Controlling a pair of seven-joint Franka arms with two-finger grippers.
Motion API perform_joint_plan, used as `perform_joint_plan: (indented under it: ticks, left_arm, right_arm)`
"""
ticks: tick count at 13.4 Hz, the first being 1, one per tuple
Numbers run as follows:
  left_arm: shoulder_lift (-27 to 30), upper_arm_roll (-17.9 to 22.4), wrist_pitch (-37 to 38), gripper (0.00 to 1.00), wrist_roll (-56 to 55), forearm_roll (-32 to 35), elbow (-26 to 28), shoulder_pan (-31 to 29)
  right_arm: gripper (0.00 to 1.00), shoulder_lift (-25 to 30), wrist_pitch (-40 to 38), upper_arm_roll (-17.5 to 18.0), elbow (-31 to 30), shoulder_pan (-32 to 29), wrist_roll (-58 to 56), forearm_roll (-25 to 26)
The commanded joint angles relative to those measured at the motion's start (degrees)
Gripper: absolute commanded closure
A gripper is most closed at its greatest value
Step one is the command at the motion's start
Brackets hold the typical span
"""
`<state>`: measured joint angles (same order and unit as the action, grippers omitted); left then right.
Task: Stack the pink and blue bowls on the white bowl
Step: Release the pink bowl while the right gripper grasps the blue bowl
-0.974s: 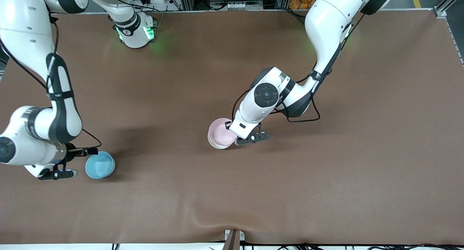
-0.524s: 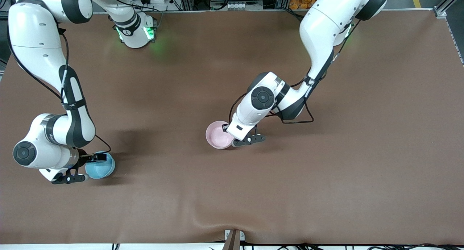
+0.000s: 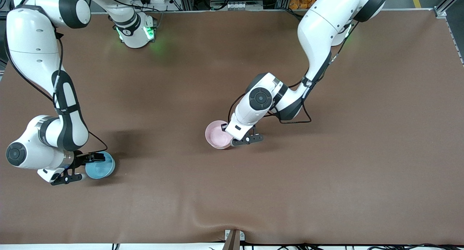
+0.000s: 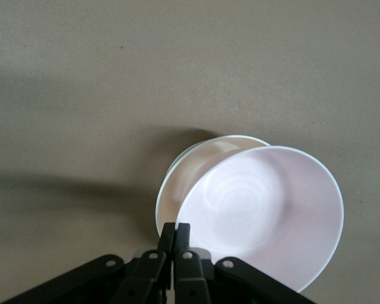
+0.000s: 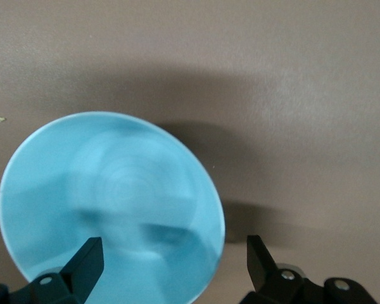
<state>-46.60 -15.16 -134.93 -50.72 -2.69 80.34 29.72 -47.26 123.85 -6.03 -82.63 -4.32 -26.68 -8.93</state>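
The pink bowl [image 3: 216, 134] is tilted over the white bowl [image 4: 191, 166] at the middle of the table, and hides most of it in the front view. My left gripper [image 3: 231, 140] is shut on the pink bowl's rim; in the left wrist view the pink bowl [image 4: 266, 209] fills the space past the closed left gripper [image 4: 176, 232]. The blue bowl [image 3: 102, 165] rests on the table at the right arm's end. My right gripper [image 3: 86, 167] is open astride its rim. In the right wrist view the blue bowl [image 5: 111, 202] has one finger [image 5: 87, 258] inside and one outside.
The brown table cover [image 3: 326, 170] is bare around both bowls. A small bracket [image 3: 233, 237] sits at the table edge nearest the front camera. The arm bases stand along the opposite edge.
My left gripper has carried the pink bowl slightly toward the right arm's end and lower over the white bowl. My right gripper has moved in to straddle the blue bowl's rim.
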Motion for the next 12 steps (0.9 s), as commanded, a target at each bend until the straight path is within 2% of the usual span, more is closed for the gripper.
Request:
perform_joint_plan:
  ticks: [1,3,4,5,8,10,12]
  left_arm:
    - [-0.77,0.74,-0.07,0.84,-0.25,-0.21,-1.33,0.78]
    - [-0.6,0.92,0.02,0.13,0.01,-0.04,-1.33,0.34]
    - [-0.42,1.01,0.19,0.0,0.01,0.05,-1.24,0.51]
    - [0.1,1.27,0.71,0.0,-0.34,0.05,-1.24,0.69]
    - [5.79,2.5,8.86,0.0,-0.17,1.54,-1.24,-0.28]
    - [10.54,2.33,14.58,0.0,0.01,1.99,-1.24,-3.42]
    - [14.67,2.33,20.29,0.0,0.45,1.99,-1.24,-5.36]
  right_arm:
    - [0.16,-2.05,0.07,0.5,3.35,-0.86,-4.61,-1.09]
    - [0.59,-2.05,-0.02,0.5,3.44,-0.77,-5.84,-1.0]
    - [0.81,-2.05,-0.02,0.5,3.44,-0.77,-6.19,-1.0]
    - [1.0,-2.05,-0.19,0.5,3.44,-0.77,-6.89,-1.0]
    - [1.0,-1.78,-0.54,0.5,3.44,-0.77,-8.83,-1.09]
    - [1.0,-0.73,-1.07,0.58,3.44,0.01,-8.57,-1.35]
    - [1.0,0.58,-4.91,1.63,3.53,1.07,-8.22,-1.44]
